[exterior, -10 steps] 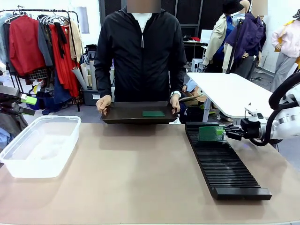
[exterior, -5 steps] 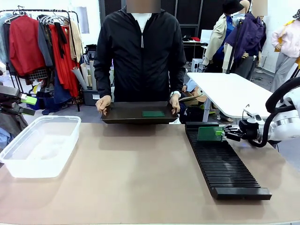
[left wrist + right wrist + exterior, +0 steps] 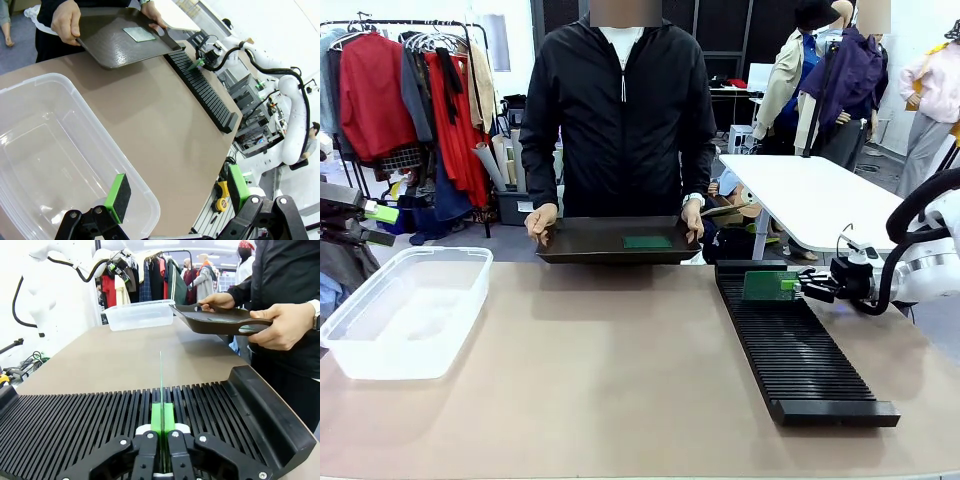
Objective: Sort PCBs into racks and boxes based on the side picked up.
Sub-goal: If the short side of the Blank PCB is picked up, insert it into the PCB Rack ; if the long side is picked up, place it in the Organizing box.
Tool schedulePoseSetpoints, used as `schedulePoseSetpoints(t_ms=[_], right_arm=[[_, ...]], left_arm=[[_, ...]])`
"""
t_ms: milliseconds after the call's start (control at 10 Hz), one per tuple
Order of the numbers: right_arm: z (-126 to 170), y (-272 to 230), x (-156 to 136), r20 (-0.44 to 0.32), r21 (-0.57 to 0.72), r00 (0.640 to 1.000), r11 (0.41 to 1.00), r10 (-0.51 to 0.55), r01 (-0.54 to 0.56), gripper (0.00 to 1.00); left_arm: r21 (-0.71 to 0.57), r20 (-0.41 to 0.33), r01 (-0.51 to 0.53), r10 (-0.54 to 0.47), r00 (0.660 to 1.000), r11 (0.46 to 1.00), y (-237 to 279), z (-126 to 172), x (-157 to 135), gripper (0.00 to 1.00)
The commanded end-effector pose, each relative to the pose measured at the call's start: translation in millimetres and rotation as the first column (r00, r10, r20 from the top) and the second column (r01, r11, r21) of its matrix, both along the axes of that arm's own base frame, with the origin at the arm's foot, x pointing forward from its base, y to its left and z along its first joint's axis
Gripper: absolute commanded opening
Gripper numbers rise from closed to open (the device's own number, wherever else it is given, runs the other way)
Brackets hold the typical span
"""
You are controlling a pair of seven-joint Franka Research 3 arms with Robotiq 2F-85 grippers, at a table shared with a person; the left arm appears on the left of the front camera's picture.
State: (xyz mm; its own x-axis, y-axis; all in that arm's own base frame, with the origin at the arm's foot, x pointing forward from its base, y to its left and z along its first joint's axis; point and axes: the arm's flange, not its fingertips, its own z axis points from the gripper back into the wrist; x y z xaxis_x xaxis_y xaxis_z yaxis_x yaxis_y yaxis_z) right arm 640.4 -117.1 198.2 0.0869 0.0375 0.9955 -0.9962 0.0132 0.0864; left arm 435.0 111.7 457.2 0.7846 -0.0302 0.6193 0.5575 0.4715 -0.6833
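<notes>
My right gripper [image 3: 804, 288] is shut on the edge of a green PCB [image 3: 768, 285]. The board stands upright over the far end of the black rack [image 3: 800, 350]. In the right wrist view the PCB [image 3: 161, 385] shows edge-on, in line with a slot of the rack [image 3: 75, 425], between my shut fingers [image 3: 161, 442]. A second PCB [image 3: 647, 241] lies flat on the dark tray [image 3: 580, 243] that the person holds. My left gripper [image 3: 177, 200] hangs open above the near corner of the clear box [image 3: 50, 150], with nothing between its green pads.
The clear box [image 3: 405, 310] stands at the table's left side. The person stands at the far edge, with both hands [image 3: 540, 220] on the tray. Bare brown tabletop [image 3: 620, 370] lies between box and rack. A white table [image 3: 810, 200] stands behind on the right.
My right wrist has shifted very slightly, and the held PCB stays at the rack's far end. The person, the tray and the left arm have not moved.
</notes>
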Motion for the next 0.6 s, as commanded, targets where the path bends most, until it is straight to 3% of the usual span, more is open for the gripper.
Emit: schedulePoseSetpoints(t_ms=[0,100,500], right_arm=[[1,-4,7,-0.01,0.018,1.0,1.0,0.022,-0.022,0.08],[8,-5,5,-0.007,0.029,1.0,0.999,0.031,-0.03,0.15],[19,-8,5,-0.038,0.073,0.999,0.997,0.013,-0.01,0.92]], left_arm=[[-0.004,0.003,0.001,-0.001,1.0,1.0,0,1,-1,1.0],[-0.004,0.003,0.001,-0.001,1.0,1.0,0,1,-1,1.0],[-0.004,0.003,0.001,-0.001,1.0,1.0,0,1,-1,1.0]])
